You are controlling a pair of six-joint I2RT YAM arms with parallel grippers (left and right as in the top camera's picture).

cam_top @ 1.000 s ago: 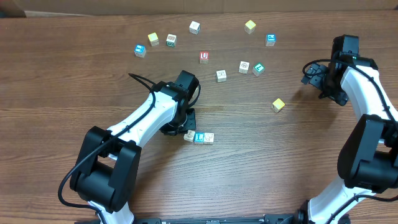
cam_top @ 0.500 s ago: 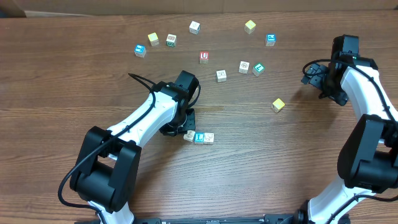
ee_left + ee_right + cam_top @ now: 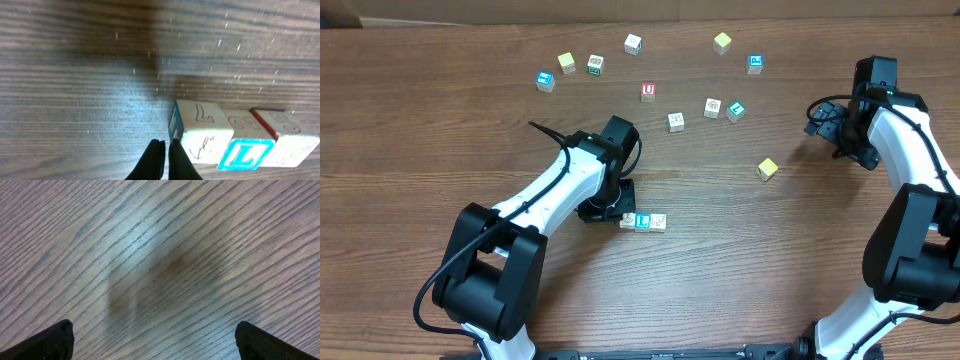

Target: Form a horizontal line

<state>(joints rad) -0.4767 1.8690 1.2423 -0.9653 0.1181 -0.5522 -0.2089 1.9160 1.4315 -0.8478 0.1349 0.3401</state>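
At the tips of the left gripper [image 3: 166, 150], the jaws are seen pressed together with nothing held between them. The horizontal line [image 3: 244, 152] is found immediately to the right of those tips, its left end cube just beside the right finger; actual contact cannot be told. Three touching cubes are counted in the row: a tan-topped one with a blue side nearest the tool, a blue "L" face in the middle, a red-edged one at the far end. All are laid flat on the wooden table [image 3: 75, 75]. Further ahead of the tool, loose cubes are scattered, well apart from the row, among them a red "U" cube [image 3: 648, 92] and a yellow cube [image 3: 767, 169]. Farthest off, the right gripper [image 3: 154, 330] is held over bare wood, jaws spread wide, nothing between them.
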